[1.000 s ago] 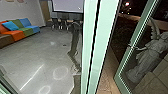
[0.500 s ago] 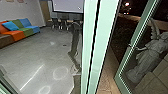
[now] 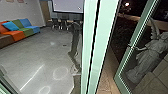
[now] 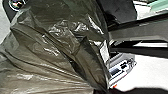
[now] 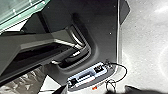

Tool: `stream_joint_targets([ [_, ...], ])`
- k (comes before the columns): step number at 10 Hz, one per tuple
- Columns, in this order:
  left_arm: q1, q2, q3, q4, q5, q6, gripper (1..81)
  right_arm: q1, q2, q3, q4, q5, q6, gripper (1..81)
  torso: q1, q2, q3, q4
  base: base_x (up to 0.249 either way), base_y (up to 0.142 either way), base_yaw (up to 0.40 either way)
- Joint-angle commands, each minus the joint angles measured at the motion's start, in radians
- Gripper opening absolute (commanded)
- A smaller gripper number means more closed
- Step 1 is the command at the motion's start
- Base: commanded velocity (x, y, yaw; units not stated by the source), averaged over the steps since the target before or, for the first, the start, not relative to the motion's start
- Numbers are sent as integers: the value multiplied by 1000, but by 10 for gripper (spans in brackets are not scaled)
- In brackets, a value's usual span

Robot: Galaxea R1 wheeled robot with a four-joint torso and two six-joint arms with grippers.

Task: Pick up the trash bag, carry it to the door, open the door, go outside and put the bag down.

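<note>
Door (image 3: pixel 127 57) open, just as before

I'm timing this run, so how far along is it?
Pickup looks done: the trash bag is up by the left wrist camera. Opening looks done too: the door stands open. Carrying seems under way, with indoor floor ahead; going outside and setting the bag down look left.

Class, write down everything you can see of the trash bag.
The trash bag looks like thin, glossy plastic, brown and darker in places, with pale highlights. It is crumpled; long creases fan out from a narrow, gathered part. It lies across the left wrist camera's view, in front of the robot's dark base plate. What touches the gathered part is unclear.
</note>
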Motion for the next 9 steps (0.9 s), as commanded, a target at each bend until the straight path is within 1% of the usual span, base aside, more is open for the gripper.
stream_joint_targets([
  [1,-19,2,7,10,64,8,10,40,17,-26,404,-51,-369,811,0,0,0,0,0,0,0],
  [2,-22,2,7,11,64,8,10,44,28,-30,506,-51,-434,811,0,0,0,0,0,0,0],
  [3,-30,2,7,13,64,8,10,57,47,-55,560,-42,-452,811,0,0,0,0,0,0,0],
  [4,-41,4,7,13,65,8,10,89,65,-90,562,-56,-452,811,0,0,0,0,0,0,0],
  [5,-47,5,7,14,67,8,10,92,91,-115,556,-91,-455,811,0,0,0,0,0,0,0],
  [6,-50,5,7,14,67,8,10,96,106,-138,550,-97,-453,811,0,0,0,0,0,0,0],
  [7,-51,7,7,14,67,8,10,97,120,-149,547,-97,-456,811,0,0,34,0,0,0,0],
  [8,-53,7,4,14,67,8,10,95,124,-153,540,-97,-455,811,0,0,95,0,0,0,0],
  [9,-55,13,-12,14,67,8,10,95,123,-158,542,-97,-453,811,0,0,101,0,0,0,0],
])
